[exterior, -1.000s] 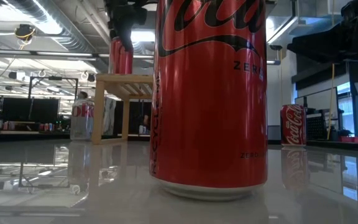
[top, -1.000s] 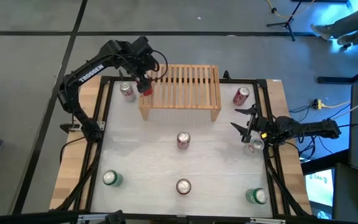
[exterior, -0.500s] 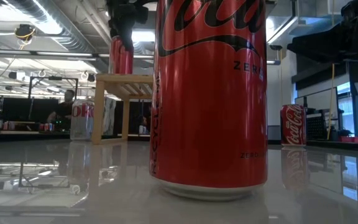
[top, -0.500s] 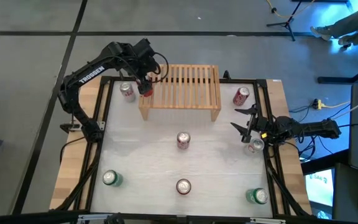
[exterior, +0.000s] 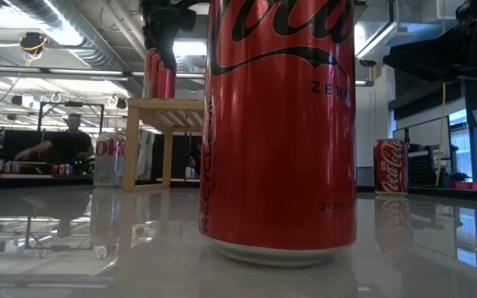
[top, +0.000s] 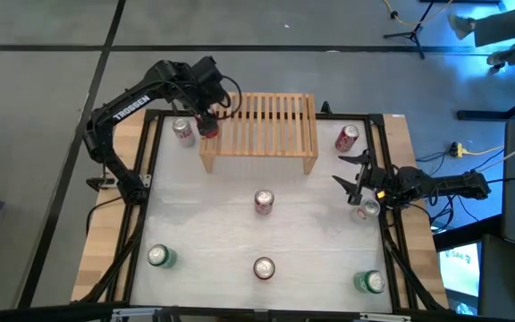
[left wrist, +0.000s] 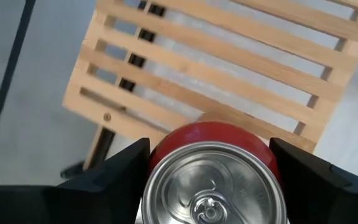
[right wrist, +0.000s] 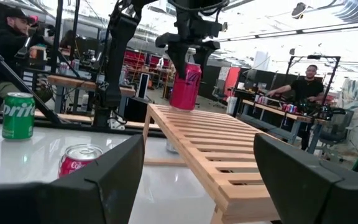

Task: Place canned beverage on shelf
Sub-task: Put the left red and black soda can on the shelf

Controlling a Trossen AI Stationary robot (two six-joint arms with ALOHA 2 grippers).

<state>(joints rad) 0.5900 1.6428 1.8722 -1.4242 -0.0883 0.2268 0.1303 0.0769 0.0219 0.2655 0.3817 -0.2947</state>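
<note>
My left gripper point(top: 207, 118) is shut on a red can point(top: 207, 128) over the left end of the pale wooden shelf point(top: 259, 132). The low view shows the red can point(exterior: 160, 76) under the left gripper point(exterior: 162, 37), its base at the shelf top point(exterior: 166, 104). Whether it rests there I cannot tell. The right wrist view shows the same red can point(right wrist: 185, 90) at the shelf's far end point(right wrist: 197, 134). My right gripper point(top: 350, 172) is open and empty at the table's right side, beside a can point(top: 367, 209). My left gripper pinches the red can's side wall near its top point(left wrist: 160, 149) between its two fingers point(left wrist: 114, 180), one on each side. The fingers come from above, pointing down. The can stands upright, top up, with its base at the slatted top of the shelf point(left wrist: 216, 68).
A silver-red can point(top: 183, 131) stands left of the shelf and a red can point(top: 347, 137) right of it. Two cans point(top: 264, 202) point(top: 264, 267) stand mid-table, the nearer one filling the low view point(exterior: 280, 124). Green cans point(top: 159, 258) point(top: 371, 283) stand at the near corners. People show beyond the table.
</note>
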